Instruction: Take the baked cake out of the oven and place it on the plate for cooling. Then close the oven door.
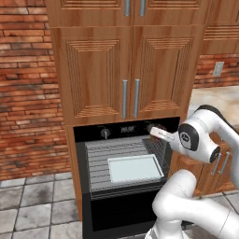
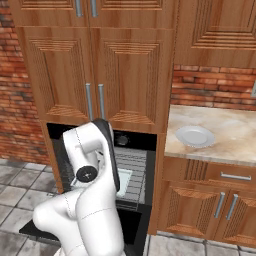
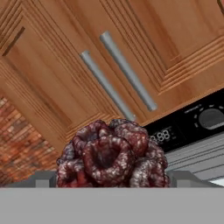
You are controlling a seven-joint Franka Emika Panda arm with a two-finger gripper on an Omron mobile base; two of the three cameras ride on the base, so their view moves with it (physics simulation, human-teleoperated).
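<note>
a dark red, lumpy cake (image 3: 112, 157) sits close to the lens between the fingers of the hand (image 1: 158, 132), spread wide around it, in front of the oven (image 1: 123, 175) near its right knob. the oven door (image 1: 119, 217) hangs open below a pale tray (image 1: 135, 168) on the rack. the white plate (image 2: 195, 135) waits on the bench (image 2: 235, 135) to the right.
</note>
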